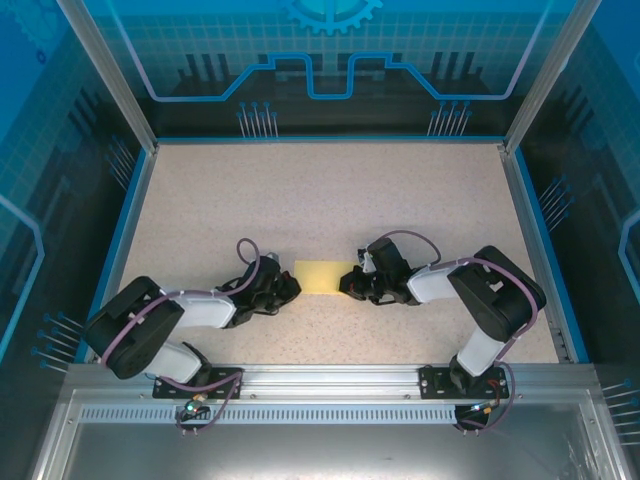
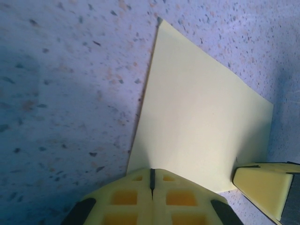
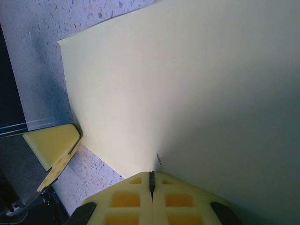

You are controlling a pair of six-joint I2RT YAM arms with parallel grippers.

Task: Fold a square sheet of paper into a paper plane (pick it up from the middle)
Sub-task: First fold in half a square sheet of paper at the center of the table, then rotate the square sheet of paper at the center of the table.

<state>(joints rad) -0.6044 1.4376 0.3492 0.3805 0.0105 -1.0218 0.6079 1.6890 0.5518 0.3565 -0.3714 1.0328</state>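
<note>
From my overhead feed, the square sheet of paper [image 1: 320,277] lies near the middle of the speckled beige counter [image 1: 330,190], a little toward the near side, between the two arms. The left end effector [image 1: 288,288] is at the sheet's left edge and the right end effector [image 1: 350,285] at its right edge. On the left wrist camera, the yellow fingers [image 2: 126,197] are pressed together with the paper's near edge running into the seam between them, so I read them as pinched on the sheet. The right wrist camera shows the same: fingers [image 3: 178,197] together, clamped on the pale-yellow paper [image 3: 140,84]. From above the sheet looks wider than deep, perhaps doubled over, though I can't be sure at this resolution. A blue rim [image 1: 330,139] borders the counter, and translucent blue panels [image 1: 60,150] printed with circuit lines wall it in. An aluminium rail [image 1: 330,380] carries the arm bases along the near edge.
</note>
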